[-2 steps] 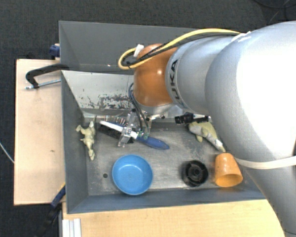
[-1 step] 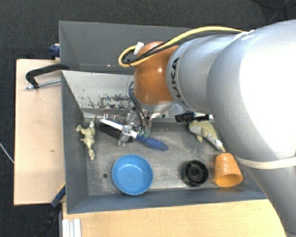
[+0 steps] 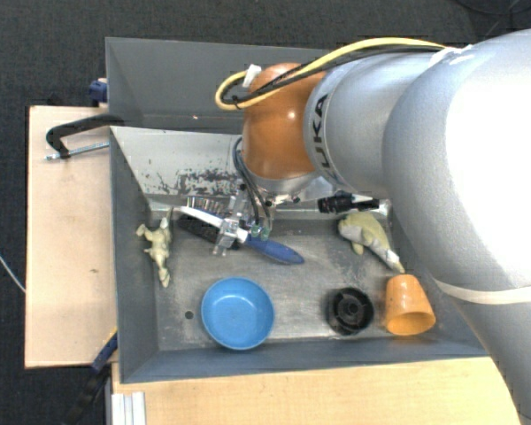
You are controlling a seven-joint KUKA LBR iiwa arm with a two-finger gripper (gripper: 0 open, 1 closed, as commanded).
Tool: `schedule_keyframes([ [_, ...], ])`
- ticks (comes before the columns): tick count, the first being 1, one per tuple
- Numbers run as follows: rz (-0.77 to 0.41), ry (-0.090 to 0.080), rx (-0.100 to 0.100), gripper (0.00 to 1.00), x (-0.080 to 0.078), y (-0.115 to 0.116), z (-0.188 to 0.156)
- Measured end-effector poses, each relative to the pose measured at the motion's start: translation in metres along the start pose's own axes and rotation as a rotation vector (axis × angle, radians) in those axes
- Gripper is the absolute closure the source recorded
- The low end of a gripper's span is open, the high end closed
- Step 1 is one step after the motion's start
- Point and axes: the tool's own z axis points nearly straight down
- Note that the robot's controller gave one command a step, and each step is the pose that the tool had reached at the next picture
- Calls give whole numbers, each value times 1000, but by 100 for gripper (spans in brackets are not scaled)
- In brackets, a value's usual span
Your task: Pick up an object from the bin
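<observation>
Claw point(image 3: 223, 228) over blue tool point(image 3: 279, 253), middle of bin point(image 3: 128, 264) (open or closed: cannot tell); arm point(image 3: 478, 149) lettering reads "UKA".

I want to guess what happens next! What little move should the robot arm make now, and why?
Probably ease straight down a little. The gripper is near the back wall of the bin, right over a black flat thing and a blue pen-like stick poking out beside it. I see nothing held yet, so lowering onto one of them seems the likeliest step.
</observation>
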Motion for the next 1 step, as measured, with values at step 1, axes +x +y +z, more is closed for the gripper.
schedule_keyframes([
  [1, -1, -1, -1, 100, -1, 1, -37],
])
